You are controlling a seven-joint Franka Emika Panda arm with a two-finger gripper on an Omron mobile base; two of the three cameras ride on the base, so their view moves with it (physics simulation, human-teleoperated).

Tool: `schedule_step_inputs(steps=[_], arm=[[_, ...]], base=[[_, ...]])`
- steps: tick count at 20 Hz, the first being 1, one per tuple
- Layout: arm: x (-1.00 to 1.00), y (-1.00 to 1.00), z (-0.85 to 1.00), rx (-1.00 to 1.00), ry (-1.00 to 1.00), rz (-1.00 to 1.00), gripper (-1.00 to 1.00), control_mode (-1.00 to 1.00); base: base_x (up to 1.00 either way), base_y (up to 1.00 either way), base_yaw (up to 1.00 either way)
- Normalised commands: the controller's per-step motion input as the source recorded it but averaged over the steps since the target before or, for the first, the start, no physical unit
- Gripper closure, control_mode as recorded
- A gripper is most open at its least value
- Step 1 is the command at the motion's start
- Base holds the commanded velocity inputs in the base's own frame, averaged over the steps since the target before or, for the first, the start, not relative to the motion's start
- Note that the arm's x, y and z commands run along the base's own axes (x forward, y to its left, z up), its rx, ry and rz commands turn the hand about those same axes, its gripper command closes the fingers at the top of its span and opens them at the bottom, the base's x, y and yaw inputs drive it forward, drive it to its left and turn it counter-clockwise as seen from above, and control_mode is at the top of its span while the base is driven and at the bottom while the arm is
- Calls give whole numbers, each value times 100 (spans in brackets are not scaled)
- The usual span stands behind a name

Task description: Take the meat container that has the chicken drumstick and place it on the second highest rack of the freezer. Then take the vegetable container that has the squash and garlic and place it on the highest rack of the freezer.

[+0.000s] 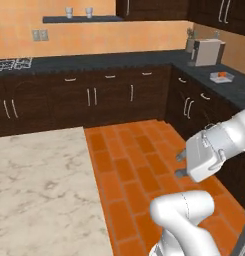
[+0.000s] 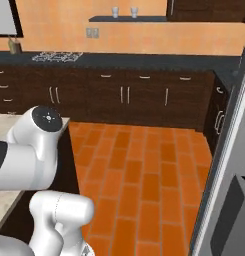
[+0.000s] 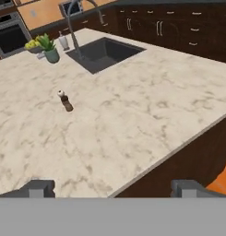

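My gripper (image 1: 180, 165) hangs open over the orange tiled floor, its two dark fingers pointing left with nothing between them. In the hand view the gripper (image 3: 115, 189) looks down on a marble island, its fingertips (image 3: 38, 188) wide apart. A shallow grey tray (image 1: 222, 76) with a small orange piece sits on the dark counter at the far right. It is too small to tell whether this is the meat container or the vegetable container. The freezer (image 2: 228, 150) shows as a tall grey-silver edge at the right.
The marble island (image 1: 39, 190) fills the lower left and holds a sink (image 3: 105, 53), a faucet, a potted plant (image 3: 49, 48) and a small brown bottle (image 3: 65, 100). Dark cabinets (image 1: 94, 100) line the back wall. A white appliance (image 1: 208, 52) stands on the right counter.
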Motion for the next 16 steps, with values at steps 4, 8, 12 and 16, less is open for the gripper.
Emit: schedule_step_inputs(steps=[4, 8, 12, 16], arm=[[0, 0, 0, 0, 0, 0, -100, 100], [0, 0, 0, 0, 0, 0, -100, 100], [0, 0, 0, 0, 0, 0, -100, 100], [0, 0, 0, 0, 0, 0, -100, 100]], base=[[100, 21, 3], [100, -47, 23], [100, -26, 8], [100, -16, -7]])
